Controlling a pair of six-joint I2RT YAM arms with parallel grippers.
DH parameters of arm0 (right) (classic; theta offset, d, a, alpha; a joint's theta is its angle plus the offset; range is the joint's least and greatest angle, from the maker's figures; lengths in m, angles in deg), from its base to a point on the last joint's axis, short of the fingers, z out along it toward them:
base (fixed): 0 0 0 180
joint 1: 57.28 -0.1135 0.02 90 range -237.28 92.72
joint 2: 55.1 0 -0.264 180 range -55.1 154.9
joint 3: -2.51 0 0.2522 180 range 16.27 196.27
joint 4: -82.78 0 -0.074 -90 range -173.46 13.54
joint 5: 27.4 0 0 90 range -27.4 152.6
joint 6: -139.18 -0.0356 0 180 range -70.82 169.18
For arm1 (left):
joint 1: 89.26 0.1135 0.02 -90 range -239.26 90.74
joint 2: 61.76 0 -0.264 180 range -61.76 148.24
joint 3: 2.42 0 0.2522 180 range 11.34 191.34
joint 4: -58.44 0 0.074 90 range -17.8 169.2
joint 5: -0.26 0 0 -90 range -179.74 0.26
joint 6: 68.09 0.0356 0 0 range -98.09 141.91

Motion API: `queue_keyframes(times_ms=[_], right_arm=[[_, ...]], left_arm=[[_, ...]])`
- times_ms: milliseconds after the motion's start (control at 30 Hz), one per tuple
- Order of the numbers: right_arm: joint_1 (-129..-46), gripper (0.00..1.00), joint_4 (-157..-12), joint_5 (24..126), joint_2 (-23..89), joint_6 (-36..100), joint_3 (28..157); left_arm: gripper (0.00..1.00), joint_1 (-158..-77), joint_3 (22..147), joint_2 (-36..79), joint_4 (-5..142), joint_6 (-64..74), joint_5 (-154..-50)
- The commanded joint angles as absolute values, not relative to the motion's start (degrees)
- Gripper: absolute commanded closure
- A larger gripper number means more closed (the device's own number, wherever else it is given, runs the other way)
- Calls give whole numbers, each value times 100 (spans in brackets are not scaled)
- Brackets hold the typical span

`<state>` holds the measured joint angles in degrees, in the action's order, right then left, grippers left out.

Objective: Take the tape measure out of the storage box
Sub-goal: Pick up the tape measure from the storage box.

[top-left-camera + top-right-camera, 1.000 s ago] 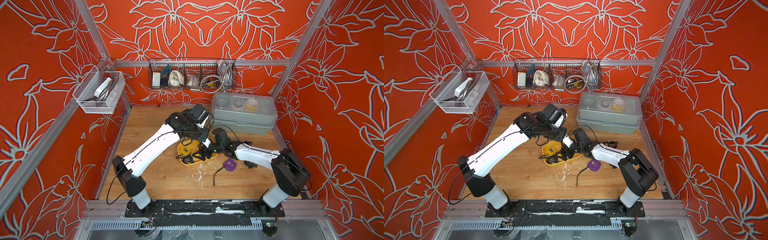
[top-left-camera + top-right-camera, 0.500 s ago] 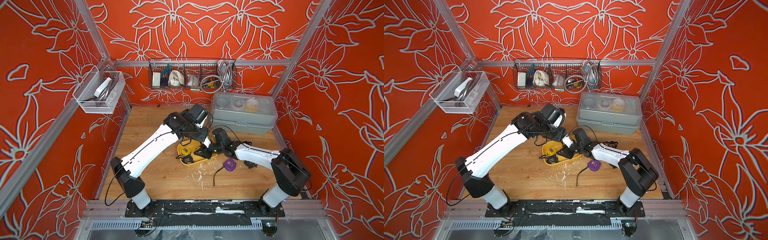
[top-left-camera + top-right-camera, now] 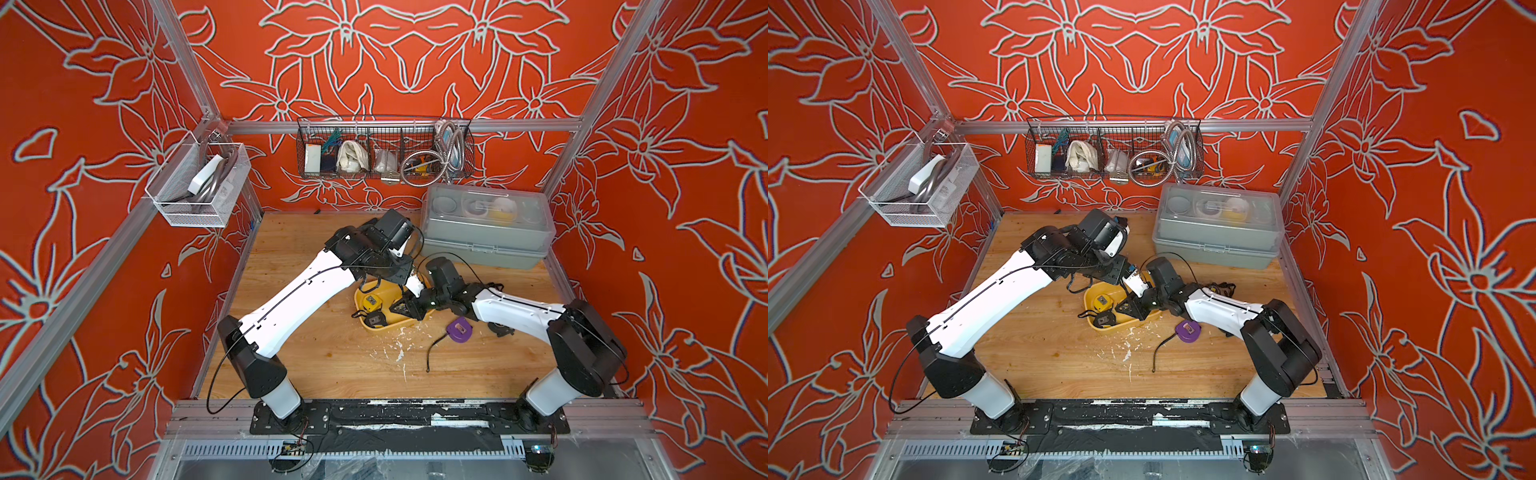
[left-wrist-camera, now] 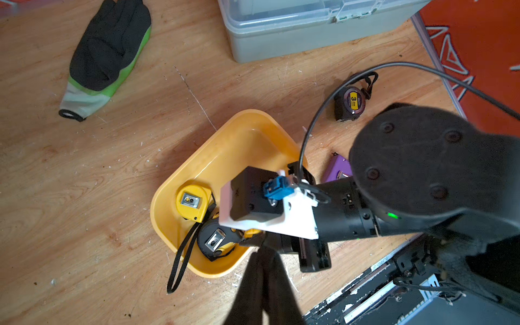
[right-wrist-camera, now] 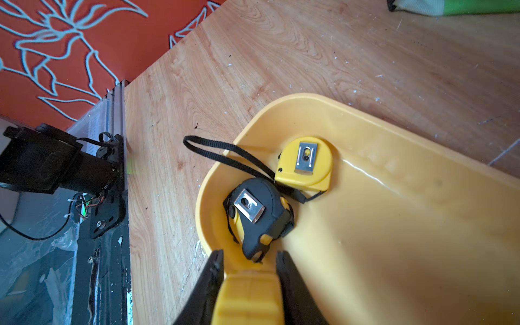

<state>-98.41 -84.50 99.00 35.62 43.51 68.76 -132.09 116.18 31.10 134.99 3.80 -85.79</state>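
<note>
Right gripper [image 5: 249, 261] – clamped on yellow tape measure.

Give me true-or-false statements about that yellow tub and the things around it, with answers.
1. The storage box holds a yellow tape measure and a black tape measure. True.
2. The grey case stands open. False: its lid is shut.
3. The purple tape measure lies in the storage box. False: it lies on the table outside it.
4. A glove lies on the table. True.
5. The right gripper holds the black tape measure. False: it grips a yellow one.
</note>
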Motion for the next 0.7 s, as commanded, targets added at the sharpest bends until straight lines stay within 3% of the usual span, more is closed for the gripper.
queue_keyframes(times_ms=[0,67,100,300,500,667], right_arm=[[-9734,100,-8123,9627,3232,4050,6734],[-9463,100,-8082,9630,3053,3761,6574],[-9260,100,-8089,9664,2921,3563,6459],[-7535,100,-8196,10393,2114,2649,5810],[-6016,100,-7503,10787,2139,2421,5634],[-5424,100,-7241,10934,2266,2520,5297]], left_arm=[[22,-13067,11563,2939,13308,253,-8579],[2,-12943,11568,2878,13254,207,-8552],[1,-12865,11536,2828,13212,180,-8516],[1,-12565,11136,2813,13217,307,-8361],[1,-12630,10515,3599,13309,329,-8539],[1,-12677,10081,4004,13037,375,-8527]])
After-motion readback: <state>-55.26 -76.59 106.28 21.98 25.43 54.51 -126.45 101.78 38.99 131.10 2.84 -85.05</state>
